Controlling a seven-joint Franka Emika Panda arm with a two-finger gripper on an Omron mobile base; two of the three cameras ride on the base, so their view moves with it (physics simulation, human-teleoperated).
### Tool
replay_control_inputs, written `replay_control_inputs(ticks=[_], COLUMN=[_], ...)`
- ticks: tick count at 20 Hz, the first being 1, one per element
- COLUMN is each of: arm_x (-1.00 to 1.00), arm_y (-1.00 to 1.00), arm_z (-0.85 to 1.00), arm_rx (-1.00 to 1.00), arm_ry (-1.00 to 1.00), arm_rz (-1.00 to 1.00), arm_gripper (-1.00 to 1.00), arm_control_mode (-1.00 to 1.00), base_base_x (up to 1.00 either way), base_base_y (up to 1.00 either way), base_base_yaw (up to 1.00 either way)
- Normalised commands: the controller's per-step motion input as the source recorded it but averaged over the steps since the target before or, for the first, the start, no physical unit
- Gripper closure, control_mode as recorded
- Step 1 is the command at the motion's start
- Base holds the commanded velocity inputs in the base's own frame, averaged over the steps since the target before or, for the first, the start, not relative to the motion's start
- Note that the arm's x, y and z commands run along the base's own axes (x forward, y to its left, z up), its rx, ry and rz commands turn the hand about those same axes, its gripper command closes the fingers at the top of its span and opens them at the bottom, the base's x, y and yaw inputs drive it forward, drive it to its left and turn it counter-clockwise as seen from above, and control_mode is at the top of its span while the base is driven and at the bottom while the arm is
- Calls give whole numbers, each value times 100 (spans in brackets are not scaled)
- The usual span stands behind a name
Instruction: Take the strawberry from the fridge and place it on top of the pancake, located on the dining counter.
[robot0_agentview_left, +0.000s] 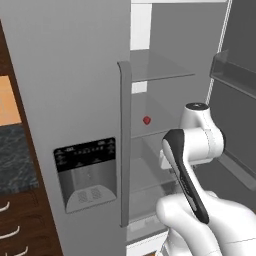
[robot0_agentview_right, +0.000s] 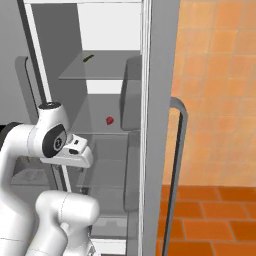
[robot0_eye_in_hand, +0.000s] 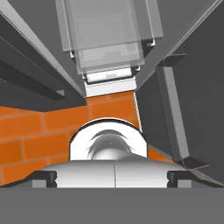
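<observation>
The grey fridge has its right-hand door swung open. The strawberry, tiny and bright red, lies on a middle glass shelf inside. My arm is folded in front of the open compartment, with the hand below and to the near side of the fruit, well apart from it. The hand view looks down at the fridge's lower drawers and the orange floor. My gripper is open, its dark fingertips wide apart with nothing between them. The pancake and the dining counter are out of view.
The closed left door carries a black dispenser panel and a long handle. The open door with its handle and bins stands to the right. A small dark green item lies on the upper shelf. Wooden cabinets are at left.
</observation>
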Motion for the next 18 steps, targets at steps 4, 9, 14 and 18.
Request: replay_control_inputs(ticks=[4,9,14,18], arm_x=[0,0,0,0], arm_y=[0,0,0,0], arm_z=[0,0,0,0], arm_rx=[0,0,0,0], arm_ry=[0,0,0,0], arm_rz=[0,0,0,0], arm_gripper=[-100,-100,-100,-100], arm_control_mode=[100,100,100,100], base_base_x=[15,18,26,30], base_base_y=[-30,-16,-21,-17], base_base_yaw=[0,4,9,9])
